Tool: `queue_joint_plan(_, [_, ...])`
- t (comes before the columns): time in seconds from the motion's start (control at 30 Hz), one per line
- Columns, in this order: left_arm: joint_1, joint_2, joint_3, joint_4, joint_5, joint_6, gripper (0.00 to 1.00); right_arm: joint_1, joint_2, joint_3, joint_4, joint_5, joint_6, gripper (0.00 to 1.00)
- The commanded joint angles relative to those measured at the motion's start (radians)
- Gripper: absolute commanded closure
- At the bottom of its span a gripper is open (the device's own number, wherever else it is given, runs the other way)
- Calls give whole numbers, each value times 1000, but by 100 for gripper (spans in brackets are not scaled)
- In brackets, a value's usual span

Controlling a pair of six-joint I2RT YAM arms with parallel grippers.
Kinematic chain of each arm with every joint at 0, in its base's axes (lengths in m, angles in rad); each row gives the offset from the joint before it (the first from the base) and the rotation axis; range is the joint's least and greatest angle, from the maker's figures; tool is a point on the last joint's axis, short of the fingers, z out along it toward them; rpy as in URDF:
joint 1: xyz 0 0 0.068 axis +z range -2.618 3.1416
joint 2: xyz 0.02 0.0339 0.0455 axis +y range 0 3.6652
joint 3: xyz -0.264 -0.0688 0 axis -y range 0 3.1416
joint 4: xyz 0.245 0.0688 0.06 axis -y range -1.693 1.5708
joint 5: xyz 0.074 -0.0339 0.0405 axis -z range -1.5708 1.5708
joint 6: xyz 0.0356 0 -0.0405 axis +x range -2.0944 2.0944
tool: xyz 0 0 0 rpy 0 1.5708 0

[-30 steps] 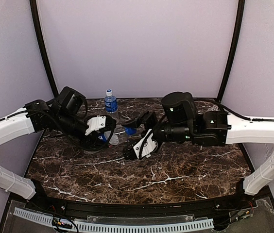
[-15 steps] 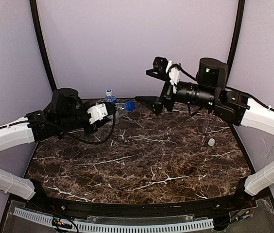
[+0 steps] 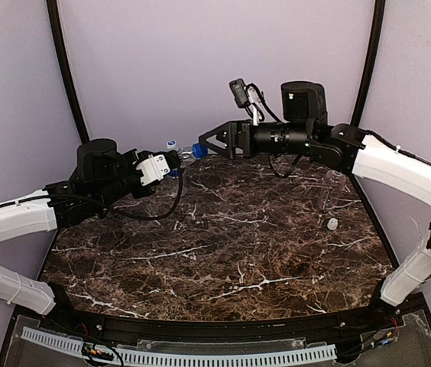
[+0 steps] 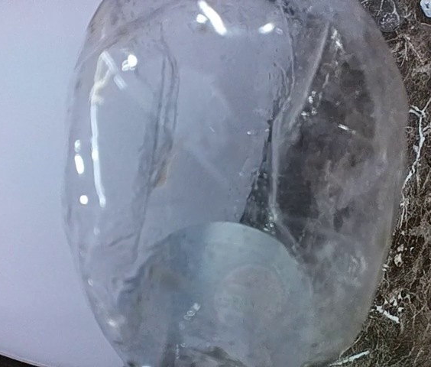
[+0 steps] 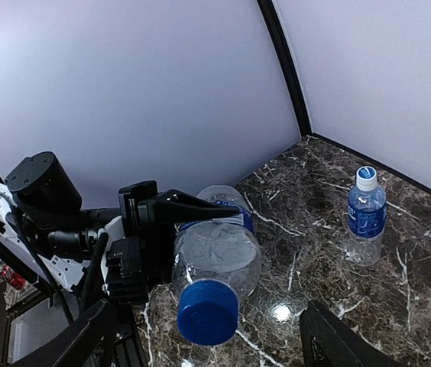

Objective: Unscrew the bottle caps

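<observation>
**A:** Where is the Pepsi bottle (image 5: 217,258)?

**B:** It is off the table (image 3: 238,252), held level in the air over the far edge, left of the middle. The left gripper (image 3: 171,159) has its jaws clamped round the body. The left wrist view shows little but the clear base, which fills the picture, and the fingers cannot be seen there.

**A:** And its cap?

**B:** The blue cap (image 5: 208,311) is on the neck and points straight at the right gripper (image 3: 209,143).

**A:** Has the right one got hold of it?

**B:** No. Its jaws stand wide. In the right wrist view the two fingers (image 5: 85,336) sit at the bottom corners, with the cap in the gap between them. From above, the fingertips are right next to the cap, but I cannot tell whether they touch it.

**A:** What about the other bottles?

**B:** The water bottle (image 5: 367,218) stands upright on the table at the far edge, toward the far left corner, with its pale cap (image 5: 366,177) on. From above it is mostly hidden behind the left gripper.

**A:** Are there any loose caps?

**B:** There is one, a white cap (image 3: 332,224). It lies on the table near the right edge, well apart from both grippers.
</observation>
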State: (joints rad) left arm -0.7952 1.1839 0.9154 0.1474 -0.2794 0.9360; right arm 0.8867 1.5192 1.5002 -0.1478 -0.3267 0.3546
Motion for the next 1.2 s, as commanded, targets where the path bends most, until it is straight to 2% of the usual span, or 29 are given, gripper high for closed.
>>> queue_joint_plan(0.0, [-5, 2, -9, 32, -19, 18, 70, 4, 48, 77, -43, -31, 62, 21])
queue_joint_plan(0.27, [-5, 14, 10, 23, -11, 15, 70, 6, 97, 126, -74, -48, 51, 42])
queue_joint_plan(0.4, [-5, 18, 14, 29, -14, 14, 70, 7, 107, 130, -100, -42, 47, 42])
queue_joint_plan(0.63, [-6, 27, 18, 37, -11, 18, 70, 6, 108, 113, -114, -42, 44, 52])
queue_joint_plan(0.97, [-5, 37, 29, 40, -14, 18, 70, 6, 122, 115, -133, -39, 40, 52])
queue_joint_plan(1.03, [-5, 36, 27, 41, -11, 16, 70, 6, 119, 112, -132, -32, 38, 57])
queue_joint_plan(1.17, [-5, 34, 25, 42, -7, 14, 70, 6, 107, 101, -119, -17, 30, 78])
